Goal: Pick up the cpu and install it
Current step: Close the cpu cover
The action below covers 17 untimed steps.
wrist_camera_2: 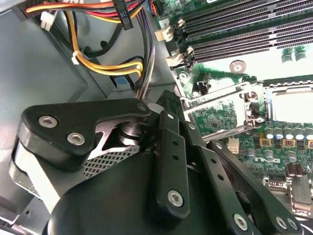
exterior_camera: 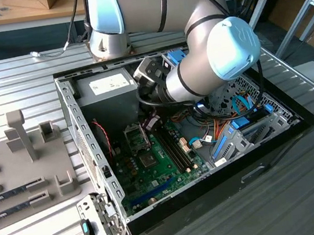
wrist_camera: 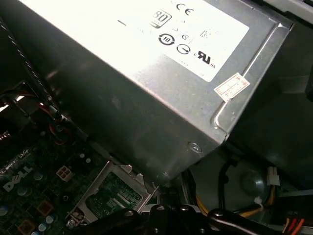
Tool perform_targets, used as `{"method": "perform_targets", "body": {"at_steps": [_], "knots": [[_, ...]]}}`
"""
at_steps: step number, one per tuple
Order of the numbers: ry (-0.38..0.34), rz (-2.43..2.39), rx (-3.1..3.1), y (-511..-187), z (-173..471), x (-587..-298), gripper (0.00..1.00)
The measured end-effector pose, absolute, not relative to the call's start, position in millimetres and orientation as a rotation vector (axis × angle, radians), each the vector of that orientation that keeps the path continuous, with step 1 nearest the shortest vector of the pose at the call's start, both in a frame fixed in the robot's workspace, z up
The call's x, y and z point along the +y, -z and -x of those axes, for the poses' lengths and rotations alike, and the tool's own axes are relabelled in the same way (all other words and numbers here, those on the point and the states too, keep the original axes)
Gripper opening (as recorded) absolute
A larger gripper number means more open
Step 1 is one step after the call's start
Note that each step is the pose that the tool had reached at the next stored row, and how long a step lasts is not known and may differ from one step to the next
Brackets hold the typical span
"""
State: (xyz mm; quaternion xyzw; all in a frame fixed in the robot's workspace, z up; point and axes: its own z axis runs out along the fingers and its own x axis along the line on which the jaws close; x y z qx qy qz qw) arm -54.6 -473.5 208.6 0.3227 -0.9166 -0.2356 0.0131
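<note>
The cpu [wrist_camera_2: 293, 105] lies in its socket beyond the hand [wrist_camera_2: 168, 105].

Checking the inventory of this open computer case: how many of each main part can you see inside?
Grey metal power supply box: 1
Green motherboard: 1
Dark metal socket frame with hinged lid: 1
Total: 3

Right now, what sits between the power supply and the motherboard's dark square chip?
In the exterior view, the metal socket frame lies between the power supply and the dark square chip.
</note>
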Motion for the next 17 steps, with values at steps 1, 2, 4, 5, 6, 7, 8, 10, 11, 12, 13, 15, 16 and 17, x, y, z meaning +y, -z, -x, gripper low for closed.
{"method": "perform_targets", "body": {"at_steps": [1, 2, 4, 5, 6, 7, 8, 10, 11, 12, 13, 15, 16, 17], "knots": [[0.734, -1.005, -2.856, -209, 55, -474, 0.11], [0.735, -1.006, -2.856, -209, 55, -474, 0.11], [0.736, -1.005, -2.855, -208, 53, -474, 0.11], [0.736, -1.004, -2.854, -208, 52, -474, 0.11], [0.736, -1.003, -2.853, -207, 50, -474, 0.11], [0.737, -1.002, -2.852, -207, 49, -474, 0.11], [0.738, -1.001, -2.851, -205, 49, -474, 0.11], [0.739, -1.000, -2.848, -202, 49, -474, 0.11], [0.740, -0.999, -2.847, -199, 49, -474, 0.11], [0.740, -0.998, -2.846, -198, 49, -474, 0.11], [0.740, -0.998, -2.846, -197, 49, -474, 0.11], [0.740, -0.998, -2.846, -197, 50, -475, 0.11], [0.741, -0.998, -2.846, -197, 51, -475, 0.11], [0.742, -0.999, -2.846, -197, 52, -475, 0.11]]}}
